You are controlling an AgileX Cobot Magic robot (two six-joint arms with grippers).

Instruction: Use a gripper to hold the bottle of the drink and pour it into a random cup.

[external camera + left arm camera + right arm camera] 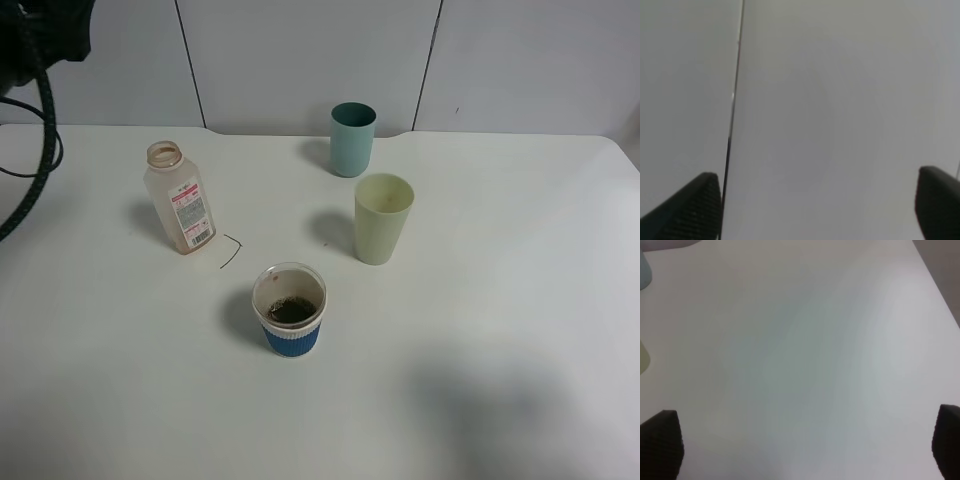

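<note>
Both claws stand spread and grip nothing: the left claw [815, 210] shows two dark fingertips [690, 210] far apart at the corners of its wrist view, facing a pale wall panel with a dark seam, and the right claw [805, 450] shows its two tips just as wide apart above bare white surface. In the high view only a black bulk of the left arm [40, 30] and its black cable [35, 160] show, at the far left corner, well apart from everything else.

Largest below them is the white counter [480, 330], which carries four things. The bottle of the drink [180, 200] stands uncapped and upright on the left part, its pink-and-white label facing forward. The pale green cup [382, 218] stands to the right of centre, with the teal cup [352, 139] behind it near the wall. The cup [290, 310] with the blue sleeve sits nearest the camera, between bottle and green cup, with dark residue inside. A thin dark wire scrap [232, 250] lies just beside the bottle's base.
</note>
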